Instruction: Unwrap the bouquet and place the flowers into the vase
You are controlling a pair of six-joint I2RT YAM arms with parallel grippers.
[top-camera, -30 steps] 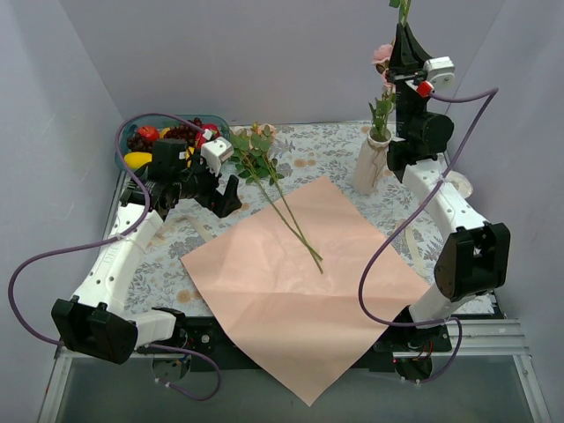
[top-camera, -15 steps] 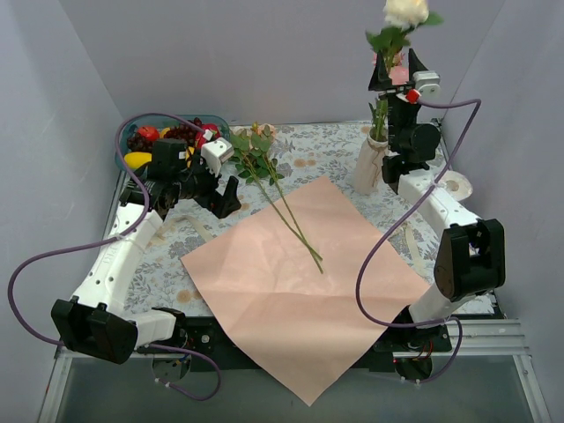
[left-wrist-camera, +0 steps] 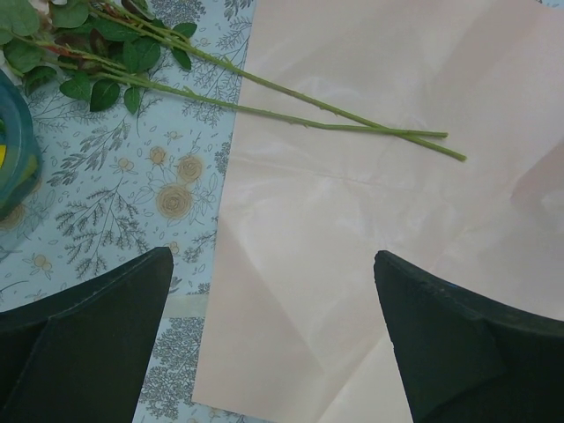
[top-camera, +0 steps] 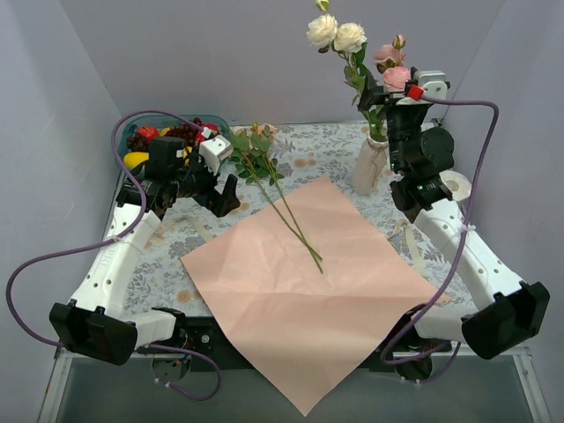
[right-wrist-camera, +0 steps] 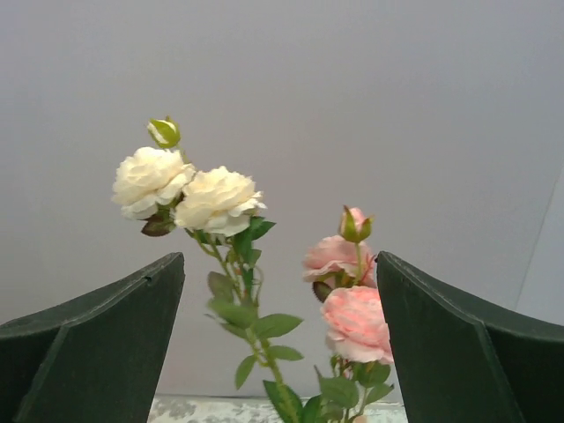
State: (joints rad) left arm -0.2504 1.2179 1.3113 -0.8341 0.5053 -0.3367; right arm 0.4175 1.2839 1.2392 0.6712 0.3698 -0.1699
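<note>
Standing upright in the vase (top-camera: 368,167) at the far right of the table (top-camera: 322,154) are white roses (top-camera: 336,33) and pink roses (top-camera: 393,69). The right claw (right-wrist-camera: 278,263) is spread wide just beside the blooms, gripping nothing. Two more flowers (top-camera: 282,199) lie across the pink paper (top-camera: 300,300), leaves toward the fruit tray (left-wrist-camera: 19,150). The left claw (left-wrist-camera: 273,256) hovers over the paper's edge, spread wide and empty. A tape roll (top-camera: 456,185) sits beside the right arm.

Text on paper sheet (left-wrist-camera: 370,220): none, plain pink under the left end effector (left-wrist-camera: 273,256).
Text on vase (top-camera: 366,169): none legible.
Print on counter (left-wrist-camera: 132,194): flower pattern only, no words.
</note>
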